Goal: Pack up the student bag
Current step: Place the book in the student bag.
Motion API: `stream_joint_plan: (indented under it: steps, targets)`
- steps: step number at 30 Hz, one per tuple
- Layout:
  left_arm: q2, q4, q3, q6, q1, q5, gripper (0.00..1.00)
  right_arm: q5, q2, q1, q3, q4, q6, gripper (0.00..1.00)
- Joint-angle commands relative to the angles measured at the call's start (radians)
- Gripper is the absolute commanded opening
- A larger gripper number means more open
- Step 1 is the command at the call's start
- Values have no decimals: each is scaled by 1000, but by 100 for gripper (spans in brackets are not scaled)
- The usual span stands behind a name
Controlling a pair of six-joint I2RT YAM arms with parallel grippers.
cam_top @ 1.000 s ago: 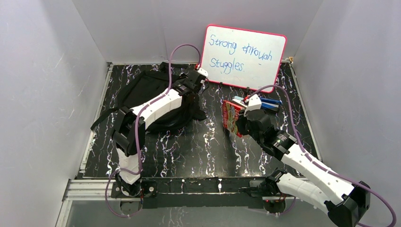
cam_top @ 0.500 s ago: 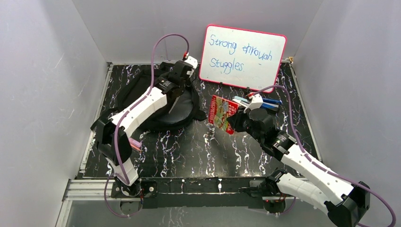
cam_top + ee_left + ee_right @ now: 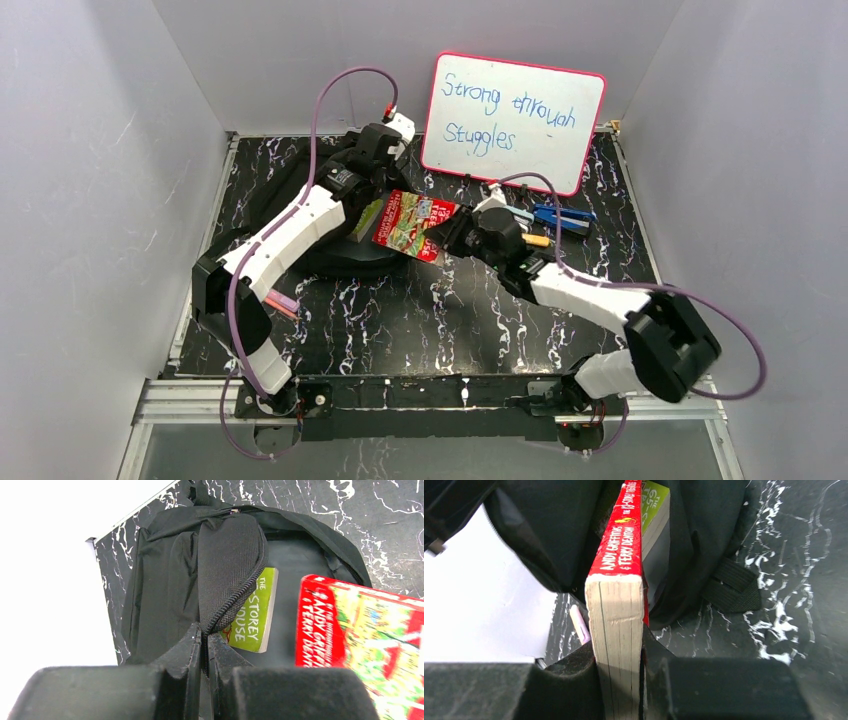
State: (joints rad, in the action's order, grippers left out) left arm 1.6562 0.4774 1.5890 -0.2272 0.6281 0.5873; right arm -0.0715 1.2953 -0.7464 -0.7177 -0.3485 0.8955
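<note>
The student bag lies flat on the far left part of the black marbled surface, close to the back wall, with its main opening facing toward the middle. The left gripper is pressed together on the zip edge of the bag's front flap and holds it lifted, so the mouth gapes. Inside, a green book lies against the dark lining, the words "STOREY" and "HOUSE" readable on its cover.

Right at the mouth is a red book, tilted, its far end over the opening and just beside the green one. The right gripper pinches this red book by its near end, one finger on each cover, the pale page edges facing the wrist camera and the red spine running away toward the bag.

Behind the right arm, a few blue items lie on the surface; I cannot tell what they are. A pink-framed whiteboard leans against the back wall, with blue handwriting on it. Near the left arm's elbow lies a small pink stick.
</note>
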Motion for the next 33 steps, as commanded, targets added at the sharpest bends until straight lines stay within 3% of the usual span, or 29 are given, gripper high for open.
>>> stream_joint_plan:
  steps: [1, 14, 24, 33]
  targets:
    - [-65, -1, 69, -1, 4, -10, 0, 2, 111, 3, -114, -297, 161, 0]
    - [-75, 51, 100, 17, 2, -15, 0, 106, 418, 15, -307, -499, 334, 0]
    - [-58, 120, 167, 2, 4, -25, 0, 193, 741, 12, -574, -529, 414, 0]
    - [-35, 174, 225, 2, 5, -40, 0, 113, 895, -16, -764, -467, 411, 0]
